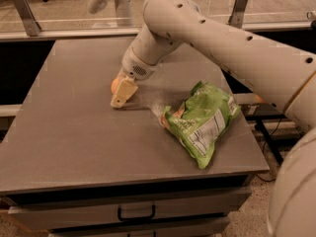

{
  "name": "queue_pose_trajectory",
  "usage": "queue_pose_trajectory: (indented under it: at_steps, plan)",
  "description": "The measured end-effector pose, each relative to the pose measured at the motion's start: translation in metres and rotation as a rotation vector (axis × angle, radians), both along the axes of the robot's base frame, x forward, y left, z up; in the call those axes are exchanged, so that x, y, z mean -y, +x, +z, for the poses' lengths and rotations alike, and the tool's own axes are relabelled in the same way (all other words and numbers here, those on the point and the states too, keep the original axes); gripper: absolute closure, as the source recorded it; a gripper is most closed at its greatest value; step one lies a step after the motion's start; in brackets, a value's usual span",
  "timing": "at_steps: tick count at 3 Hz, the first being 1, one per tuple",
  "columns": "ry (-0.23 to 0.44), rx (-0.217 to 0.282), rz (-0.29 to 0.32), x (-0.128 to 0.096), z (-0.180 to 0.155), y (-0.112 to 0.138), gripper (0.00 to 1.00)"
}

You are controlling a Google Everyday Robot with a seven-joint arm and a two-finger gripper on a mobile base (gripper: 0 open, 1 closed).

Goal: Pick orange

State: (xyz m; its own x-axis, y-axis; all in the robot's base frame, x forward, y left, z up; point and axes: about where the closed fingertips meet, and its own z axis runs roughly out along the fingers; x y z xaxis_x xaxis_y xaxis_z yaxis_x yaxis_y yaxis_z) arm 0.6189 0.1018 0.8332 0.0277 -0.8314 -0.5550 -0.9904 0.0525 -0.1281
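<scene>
The orange (114, 86) lies on the grey table (69, 137), left of the middle. Only its left edge shows, because my gripper (122, 95) is down right against it and covers the rest. The cream gripper tip touches or nearly touches the tabletop just in front of the fruit. My white arm (207, 38) reaches in from the upper right, over the table's back half.
A green crinkly chip bag (202, 120) lies right of the gripper, near the table's right front corner. A drawer with a dark handle (136, 215) sits under the table front. A rail with metal posts (22, 11) runs behind the table.
</scene>
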Motion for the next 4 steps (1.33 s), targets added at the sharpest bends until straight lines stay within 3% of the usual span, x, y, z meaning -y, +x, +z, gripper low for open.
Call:
queue_pose_trajectory:
  at_steps: [2, 3, 4]
  plan:
    - [-0.008, -0.004, 0.006, -0.002, -0.001, 0.000, 0.87]
    - [-0.008, -0.004, 0.006, -0.002, -0.001, 0.000, 1.00]
    - [0.062, 0.044, 0.092, -0.021, 0.049, -0.012, 1.00]
